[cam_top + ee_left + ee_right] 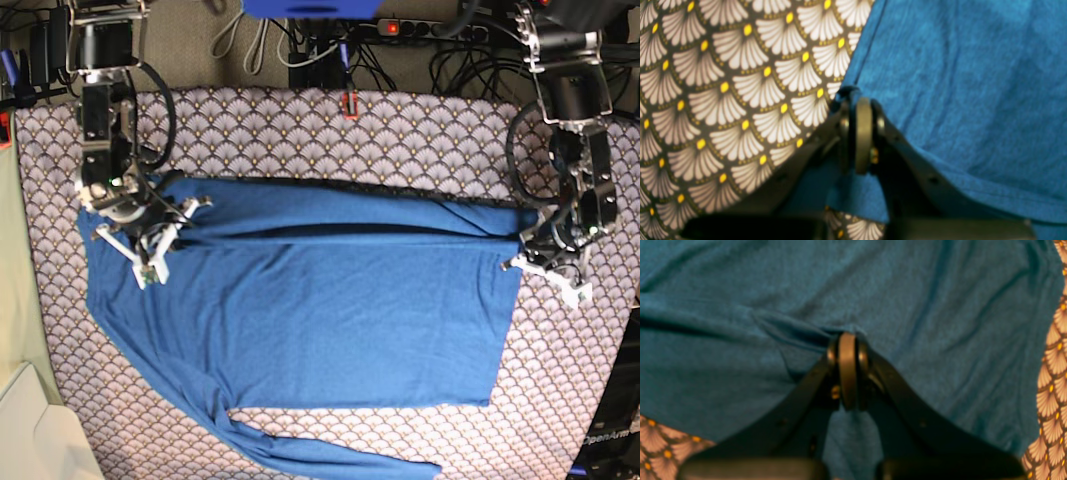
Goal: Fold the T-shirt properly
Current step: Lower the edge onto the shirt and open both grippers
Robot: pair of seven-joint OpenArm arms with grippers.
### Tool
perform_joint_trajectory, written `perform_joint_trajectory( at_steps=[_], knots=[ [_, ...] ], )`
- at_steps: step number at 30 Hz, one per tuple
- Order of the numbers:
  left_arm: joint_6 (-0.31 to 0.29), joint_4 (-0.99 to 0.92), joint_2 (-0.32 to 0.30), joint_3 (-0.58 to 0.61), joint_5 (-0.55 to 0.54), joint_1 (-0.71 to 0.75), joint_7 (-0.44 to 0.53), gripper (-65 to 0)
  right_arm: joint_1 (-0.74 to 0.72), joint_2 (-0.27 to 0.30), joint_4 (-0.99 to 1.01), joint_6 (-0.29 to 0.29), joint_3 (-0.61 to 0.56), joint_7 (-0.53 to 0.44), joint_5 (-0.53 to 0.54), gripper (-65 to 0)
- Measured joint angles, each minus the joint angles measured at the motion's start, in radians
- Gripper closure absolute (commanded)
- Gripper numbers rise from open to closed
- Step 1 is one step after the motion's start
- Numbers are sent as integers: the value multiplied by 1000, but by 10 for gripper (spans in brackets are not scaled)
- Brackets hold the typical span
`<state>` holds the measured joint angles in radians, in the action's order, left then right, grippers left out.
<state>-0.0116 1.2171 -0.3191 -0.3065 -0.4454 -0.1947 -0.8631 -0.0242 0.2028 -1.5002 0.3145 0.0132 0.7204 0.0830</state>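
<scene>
The blue T-shirt lies spread on the scallop-patterned cloth, with its far edge doubled over into a long band. One long sleeve trails to the near edge. My left gripper is at the shirt's right end, shut on the fabric edge. At the shirt's left end my right gripper is shut on a pinch of blue fabric. In both wrist views the jaws are pressed together with cloth bunched at their tips.
Cables and a power strip run along the table's far side. A small red item sits at the far edge. A pale surface adjoins the near left corner.
</scene>
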Motion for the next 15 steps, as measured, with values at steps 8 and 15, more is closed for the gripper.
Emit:
perform_joint_trajectory(
  at_steps=[8,15],
  knots=[
    [0,0,3,0,0,-28,0,-5,3,5,1,0,-3,1,1,0],
    [0,0,5,0,0,-27,0,-17,3,5,1,0,-2,2,1,0]
  ],
)
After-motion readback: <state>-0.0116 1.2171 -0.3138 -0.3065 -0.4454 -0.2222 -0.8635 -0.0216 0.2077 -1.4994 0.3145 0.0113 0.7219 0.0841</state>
